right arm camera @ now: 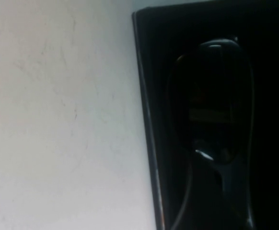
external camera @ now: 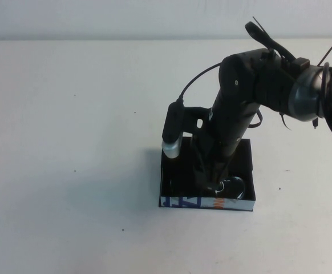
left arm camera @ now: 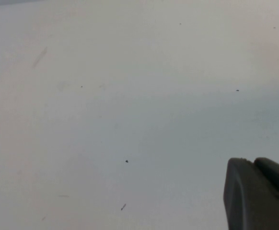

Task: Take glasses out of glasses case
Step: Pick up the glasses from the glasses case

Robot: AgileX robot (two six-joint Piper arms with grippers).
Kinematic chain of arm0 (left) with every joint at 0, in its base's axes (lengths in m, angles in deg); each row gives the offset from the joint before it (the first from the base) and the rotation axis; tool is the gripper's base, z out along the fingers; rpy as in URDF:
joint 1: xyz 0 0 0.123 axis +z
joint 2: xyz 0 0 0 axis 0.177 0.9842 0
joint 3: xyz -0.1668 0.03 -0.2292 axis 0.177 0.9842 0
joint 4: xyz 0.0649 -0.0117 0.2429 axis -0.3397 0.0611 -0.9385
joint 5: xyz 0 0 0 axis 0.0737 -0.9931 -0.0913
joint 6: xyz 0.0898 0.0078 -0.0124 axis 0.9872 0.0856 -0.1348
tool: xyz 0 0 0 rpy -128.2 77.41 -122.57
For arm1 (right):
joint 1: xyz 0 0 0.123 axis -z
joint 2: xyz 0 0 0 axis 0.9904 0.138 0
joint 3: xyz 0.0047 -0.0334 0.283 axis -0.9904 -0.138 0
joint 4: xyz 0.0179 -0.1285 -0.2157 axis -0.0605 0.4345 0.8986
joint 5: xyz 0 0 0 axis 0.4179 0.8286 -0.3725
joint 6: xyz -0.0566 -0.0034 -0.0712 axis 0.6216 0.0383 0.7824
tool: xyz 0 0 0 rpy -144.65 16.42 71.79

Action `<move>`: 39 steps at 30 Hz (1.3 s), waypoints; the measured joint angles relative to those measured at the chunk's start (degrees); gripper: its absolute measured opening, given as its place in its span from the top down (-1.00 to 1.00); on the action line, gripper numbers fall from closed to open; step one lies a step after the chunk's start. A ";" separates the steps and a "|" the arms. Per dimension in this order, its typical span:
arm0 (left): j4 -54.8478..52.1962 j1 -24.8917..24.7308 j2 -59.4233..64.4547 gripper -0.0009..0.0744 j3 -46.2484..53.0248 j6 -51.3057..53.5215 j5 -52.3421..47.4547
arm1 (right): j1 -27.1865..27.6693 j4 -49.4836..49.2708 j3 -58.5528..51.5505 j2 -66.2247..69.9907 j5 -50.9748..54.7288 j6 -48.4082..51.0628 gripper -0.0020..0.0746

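Near the front edge of the white table [external camera: 69,114], right of centre in the high view, the glasses case [external camera: 240,157] is seen lying flat and open-topped, its white edge strip [external camera: 183,202] with blue letters and an orange mark turned toward the high camera. Inside the case, close to that strip, the glasses [external camera: 231,185] are found; in the right wrist view one dark squarish lens [right arm camera: 211,100] is framed against the black interior. Directly over the case, the right gripper [external camera: 211,180] is lowered into it, down at the glasses; whether its jaws are apart or together cannot be told. Farther back, the right arm [external camera: 240,108] is seen slanting up toward the right. Only a dark corner of the left gripper [left arm camera: 259,194] is shown, above bare table, jaw state not determinable.
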 joint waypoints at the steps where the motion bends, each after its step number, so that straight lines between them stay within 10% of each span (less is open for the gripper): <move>1: 0.00 0.00 0.00 0.99 0.00 0.00 0.00 | 0.00 0.00 0.00 0.00 -0.26 0.00 0.11; 20: 0.00 0.00 0.00 0.99 0.00 0.00 0.00 | 1.27 0.00 0.00 3.87 -0.17 0.00 0.12; 28: 0.00 0.00 0.00 0.99 0.00 0.00 0.00 | 2.39 -2.34 0.43 4.45 0.74 0.00 0.76; 39: 0.00 0.00 0.00 0.99 0.00 0.00 0.00 | 2.73 -3.18 11.72 3.50 6.73 -4.85 0.79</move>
